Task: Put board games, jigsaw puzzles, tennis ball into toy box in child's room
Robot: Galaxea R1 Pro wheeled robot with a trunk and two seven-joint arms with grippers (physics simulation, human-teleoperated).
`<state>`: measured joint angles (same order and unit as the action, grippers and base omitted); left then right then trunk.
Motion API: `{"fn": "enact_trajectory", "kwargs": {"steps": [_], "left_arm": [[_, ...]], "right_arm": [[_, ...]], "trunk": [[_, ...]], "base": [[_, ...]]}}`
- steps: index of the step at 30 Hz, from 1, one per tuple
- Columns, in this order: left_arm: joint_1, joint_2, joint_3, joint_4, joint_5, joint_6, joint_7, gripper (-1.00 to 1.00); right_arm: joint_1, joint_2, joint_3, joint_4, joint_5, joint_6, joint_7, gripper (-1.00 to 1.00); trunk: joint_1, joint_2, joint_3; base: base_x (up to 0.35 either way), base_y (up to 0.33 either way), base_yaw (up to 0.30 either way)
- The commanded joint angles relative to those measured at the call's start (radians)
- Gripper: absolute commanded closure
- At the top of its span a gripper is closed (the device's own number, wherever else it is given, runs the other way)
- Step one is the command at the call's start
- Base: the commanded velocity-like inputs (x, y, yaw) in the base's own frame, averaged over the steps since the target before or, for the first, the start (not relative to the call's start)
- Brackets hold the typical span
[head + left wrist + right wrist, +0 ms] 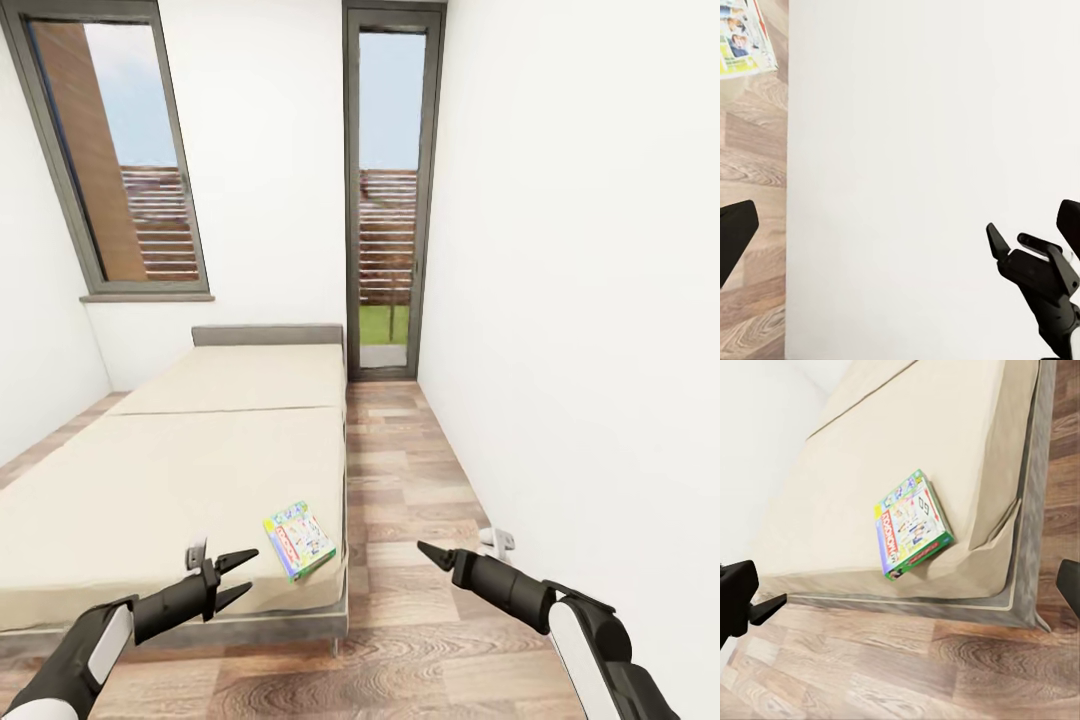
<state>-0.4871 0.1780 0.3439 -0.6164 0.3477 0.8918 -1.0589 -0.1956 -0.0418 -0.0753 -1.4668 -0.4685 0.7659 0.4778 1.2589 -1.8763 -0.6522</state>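
A board game (299, 540) lies on the bed (150, 480) corner between both arms' released, empty jaws

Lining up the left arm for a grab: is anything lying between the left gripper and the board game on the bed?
No. In the head view, only bare mattress of the bed lies between the open left gripper and the board game.

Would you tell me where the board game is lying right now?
In the head view the board game lies flat near the bed's right front corner, between both end effectors.
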Motion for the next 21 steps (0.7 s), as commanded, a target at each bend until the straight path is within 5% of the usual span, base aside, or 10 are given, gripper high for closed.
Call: {"fn": "enact_trajectory", "kwargs": {"steps": [1,21], "left_arm": [[-0.001,-0.001,0.001,0.005,0.001,0.003,-0.002,-1.0],[-0.001,0.002,0.004,0.024,0.0,-0.008,-0.009,-1.0]], "right_arm": [[-0.001,0.0,-0.002,0.0,-0.002,0.007,0.002,-1.0],[0.001,-0.017,-0.011,0.006,-0.001,0.007,0.002,-1.0]], "trunk": [[0.004,-0.008,-0.004],[0.08,-0.148,-0.067]], "base": [[0.0,0.0,0.0],[0.0,0.0,0.0]]}}
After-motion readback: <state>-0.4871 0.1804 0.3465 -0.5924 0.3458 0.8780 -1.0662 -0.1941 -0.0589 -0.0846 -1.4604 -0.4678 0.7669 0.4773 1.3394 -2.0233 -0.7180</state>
